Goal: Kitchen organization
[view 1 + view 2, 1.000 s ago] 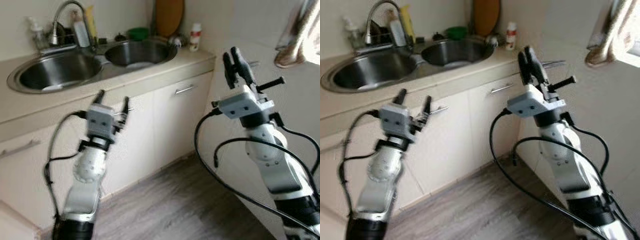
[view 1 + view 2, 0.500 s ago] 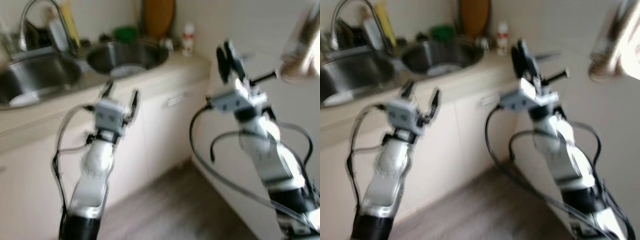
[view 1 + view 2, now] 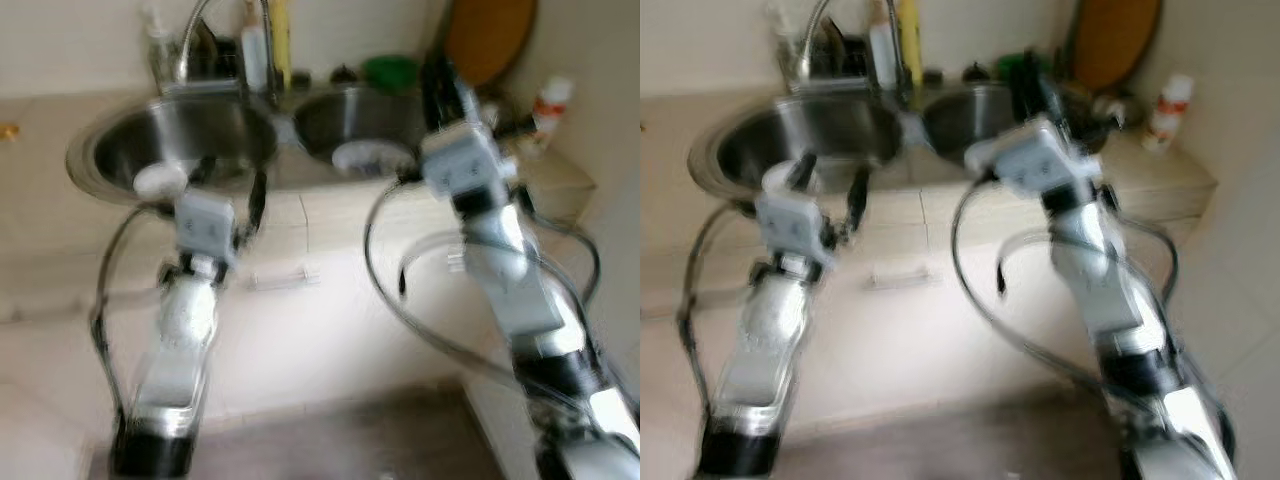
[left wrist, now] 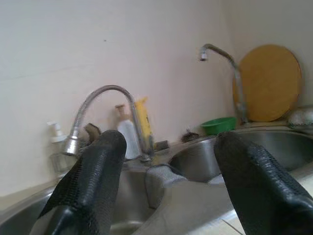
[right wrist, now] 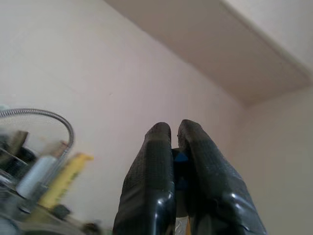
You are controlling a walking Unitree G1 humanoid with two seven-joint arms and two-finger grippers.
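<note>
The view is blurred. A steel double sink (image 3: 115,140) is set in a beige counter (image 3: 1160,175), with a curved tap (image 4: 98,98) behind it. My left gripper (image 3: 232,182) is raised in front of the left basin's near rim, open and empty. Through its fingers (image 4: 98,166) the left wrist view looks over the basins. My right gripper (image 3: 442,88) is held up in front of the right basin, shut with nothing between its fingers (image 5: 156,161).
Behind the sink stand a yellow bottle (image 3: 281,40), a white bottle (image 4: 128,139), a green bowl (image 3: 392,70) and a round wooden board (image 3: 490,35). A white bottle with a red label (image 3: 551,100) is on the counter's right end. Cupboard doors with a handle (image 3: 285,278) lie below.
The whole picture has shifted right, so the camera has turned left and the sink now sits in the middle. Both arms stay raised, left open and right shut.
</note>
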